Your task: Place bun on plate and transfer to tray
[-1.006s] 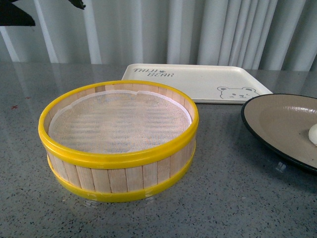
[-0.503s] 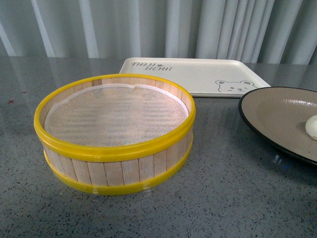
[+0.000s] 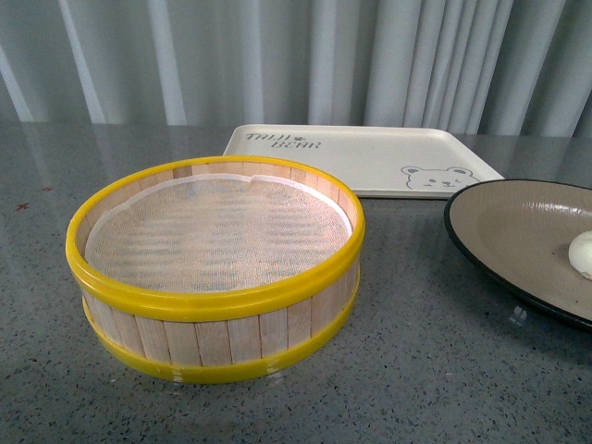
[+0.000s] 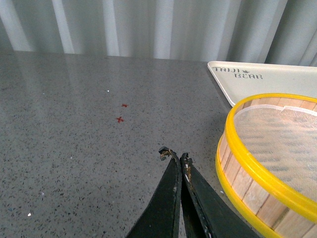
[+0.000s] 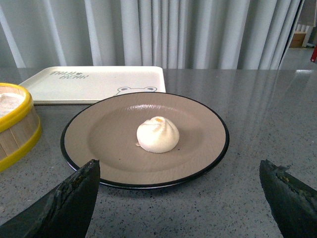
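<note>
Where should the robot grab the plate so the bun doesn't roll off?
Probably the plate by its black rim nearest the open right pincer, coming in low and level. The rim lifts off the table, and the bun sits mid-dish.

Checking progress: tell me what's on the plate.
One bun sits near the middle of the plate; the rest of its surface is bare. The spot under the bun is covered.
</note>
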Robot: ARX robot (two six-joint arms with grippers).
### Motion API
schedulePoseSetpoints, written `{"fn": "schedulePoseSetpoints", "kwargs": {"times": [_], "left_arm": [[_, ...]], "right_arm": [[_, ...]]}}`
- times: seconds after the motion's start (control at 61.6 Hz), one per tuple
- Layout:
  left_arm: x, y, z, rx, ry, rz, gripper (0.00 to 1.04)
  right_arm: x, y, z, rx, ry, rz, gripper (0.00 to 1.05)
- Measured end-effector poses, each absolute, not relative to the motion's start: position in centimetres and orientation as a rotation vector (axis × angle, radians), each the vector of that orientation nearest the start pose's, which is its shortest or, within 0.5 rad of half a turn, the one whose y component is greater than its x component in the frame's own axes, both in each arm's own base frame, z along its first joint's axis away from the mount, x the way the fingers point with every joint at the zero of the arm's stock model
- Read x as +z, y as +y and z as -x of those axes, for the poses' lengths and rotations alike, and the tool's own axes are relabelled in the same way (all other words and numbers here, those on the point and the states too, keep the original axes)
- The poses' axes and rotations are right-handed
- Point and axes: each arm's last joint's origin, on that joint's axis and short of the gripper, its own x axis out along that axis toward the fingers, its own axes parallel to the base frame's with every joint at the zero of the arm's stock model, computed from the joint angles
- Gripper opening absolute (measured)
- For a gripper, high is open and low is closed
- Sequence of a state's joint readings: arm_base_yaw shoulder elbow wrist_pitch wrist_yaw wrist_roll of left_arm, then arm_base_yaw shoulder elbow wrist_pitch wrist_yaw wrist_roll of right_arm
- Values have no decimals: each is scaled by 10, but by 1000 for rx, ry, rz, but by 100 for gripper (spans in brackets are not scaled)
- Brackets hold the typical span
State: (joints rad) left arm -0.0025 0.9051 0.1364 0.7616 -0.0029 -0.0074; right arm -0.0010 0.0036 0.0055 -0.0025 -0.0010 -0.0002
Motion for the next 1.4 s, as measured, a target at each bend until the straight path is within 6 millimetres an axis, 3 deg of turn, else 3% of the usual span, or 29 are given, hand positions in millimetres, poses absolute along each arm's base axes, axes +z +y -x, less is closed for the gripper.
{"fn": "schedulePoseSetpoints", "kwargs": {"times": [0.422,1.395], "left_arm": [[169,0,-143,0,-5,8,4],[176,0,-111,-2,-30,7,4]], "right_arm": [[165,0,-98,0,1,1,96],[165,0,-98,0,1,1,96]]}}
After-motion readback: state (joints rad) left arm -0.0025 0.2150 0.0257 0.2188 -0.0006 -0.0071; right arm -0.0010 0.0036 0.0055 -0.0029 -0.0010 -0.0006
